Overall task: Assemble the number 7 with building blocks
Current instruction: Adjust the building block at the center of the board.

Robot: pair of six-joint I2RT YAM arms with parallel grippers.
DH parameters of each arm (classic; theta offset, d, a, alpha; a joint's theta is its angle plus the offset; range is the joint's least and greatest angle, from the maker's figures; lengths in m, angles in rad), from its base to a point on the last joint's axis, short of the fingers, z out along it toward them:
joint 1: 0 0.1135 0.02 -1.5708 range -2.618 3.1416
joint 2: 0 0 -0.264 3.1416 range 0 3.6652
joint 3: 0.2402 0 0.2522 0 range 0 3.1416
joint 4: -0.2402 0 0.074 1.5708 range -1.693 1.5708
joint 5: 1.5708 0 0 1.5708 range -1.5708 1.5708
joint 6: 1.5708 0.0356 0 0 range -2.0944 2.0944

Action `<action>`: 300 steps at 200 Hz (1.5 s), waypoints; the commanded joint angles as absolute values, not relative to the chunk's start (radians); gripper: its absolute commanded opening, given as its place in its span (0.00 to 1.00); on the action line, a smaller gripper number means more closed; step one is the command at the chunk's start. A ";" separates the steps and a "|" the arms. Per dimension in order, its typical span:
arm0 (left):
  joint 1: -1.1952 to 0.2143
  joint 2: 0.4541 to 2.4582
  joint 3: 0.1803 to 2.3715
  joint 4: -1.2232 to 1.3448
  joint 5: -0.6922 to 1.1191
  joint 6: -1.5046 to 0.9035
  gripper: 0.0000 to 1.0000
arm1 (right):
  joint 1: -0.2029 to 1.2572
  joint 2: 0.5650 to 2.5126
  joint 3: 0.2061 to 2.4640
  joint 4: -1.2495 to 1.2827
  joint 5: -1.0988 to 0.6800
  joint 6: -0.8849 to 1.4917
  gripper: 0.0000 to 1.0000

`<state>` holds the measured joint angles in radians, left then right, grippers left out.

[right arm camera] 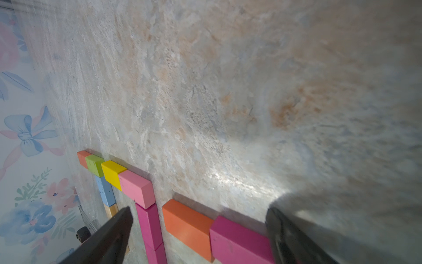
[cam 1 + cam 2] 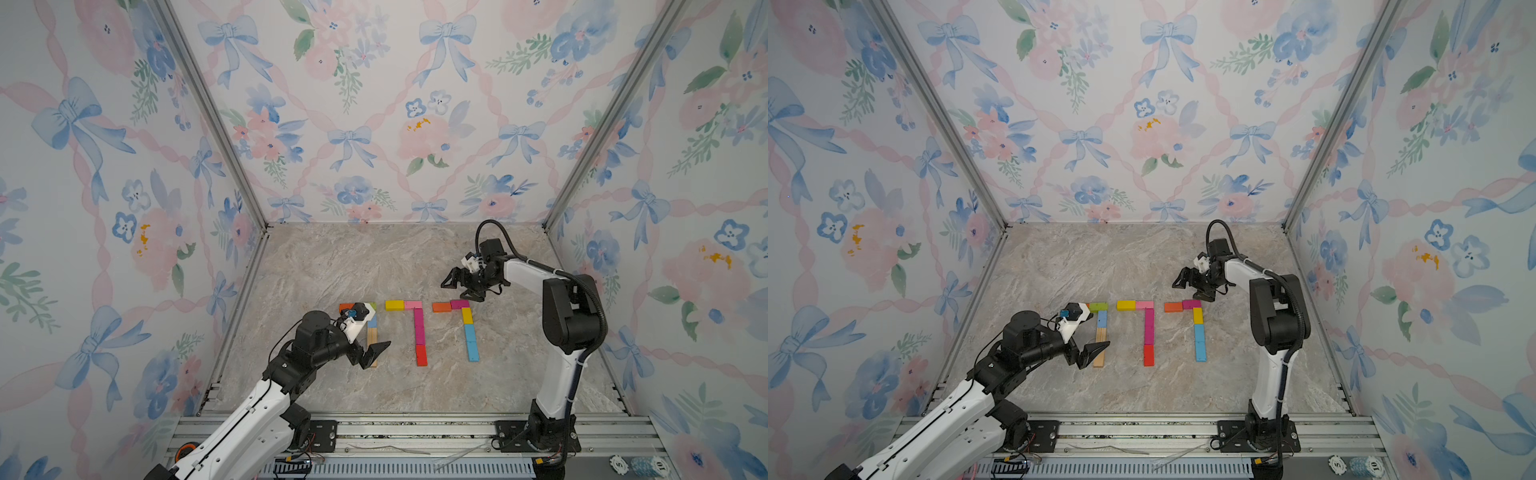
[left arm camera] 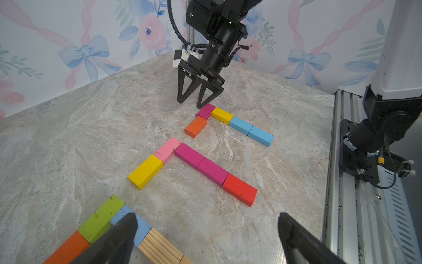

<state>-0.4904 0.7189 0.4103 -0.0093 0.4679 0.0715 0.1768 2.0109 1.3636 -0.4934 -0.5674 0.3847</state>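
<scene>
Coloured building blocks (image 2: 419,328) form three sevens on marble tabletop (image 2: 332,266)
Wide open and empty, left gripper (image 3: 207,216) hangs over the leftmost seven, right gripper (image 3: 190,104) beside the magenta corner block (image 3: 205,110); a low sweep could knock it askew

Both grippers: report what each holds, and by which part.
Nothing is held: left gripper and right gripper both stand open, empty, by the building blocks.

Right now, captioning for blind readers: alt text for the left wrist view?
Three sevens of building blocks lie on a marble table. The open right hand hangs by the farthest seven; the open left hand frames the foreground.
</scene>
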 commanded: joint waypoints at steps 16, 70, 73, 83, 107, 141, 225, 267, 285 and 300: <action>-0.493 0.713 0.407 -0.019 0.465 0.082 0.98 | 0.170 2.006 1.319 -0.546 -0.516 0.400 0.93; -0.494 0.710 0.408 -0.020 0.465 0.079 0.98 | 0.181 2.043 1.421 -0.627 -0.515 0.300 0.93; -0.495 0.709 0.407 -0.020 0.465 0.079 0.98 | 0.183 2.049 1.432 -0.638 -0.514 0.293 0.93; -0.496 0.708 0.407 -0.021 0.462 0.079 0.98 | 0.187 2.069 1.469 -0.670 -0.520 0.272 0.93; -0.495 0.706 0.406 -0.023 0.456 0.081 0.98 | 0.205 2.106 1.532 -0.734 -0.531 0.230 0.93; -0.498 0.709 0.407 -0.024 0.454 0.080 0.98 | 0.226 2.119 1.536 -0.754 -0.535 0.216 0.93; -0.498 0.709 0.408 -0.024 0.456 0.081 0.98 | 0.238 2.096 1.467 -0.738 -0.540 0.204 0.93; -0.499 0.708 0.407 -0.024 0.455 0.080 0.98 | 0.241 2.086 1.459 -0.738 -0.543 0.198 0.93; -0.499 0.707 0.407 -0.024 0.454 0.081 0.98 | 0.243 2.082 1.453 -0.737 -0.545 0.198 0.93; -0.499 0.708 0.407 -0.025 0.454 0.080 0.98 | 0.243 2.082 1.450 -0.736 -0.542 0.200 0.93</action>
<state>-0.4915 0.7162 0.4103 -0.0097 0.4599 0.0715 0.2264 2.0750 1.4868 -0.6884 -0.5629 0.2150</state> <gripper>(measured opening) 0.980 0.930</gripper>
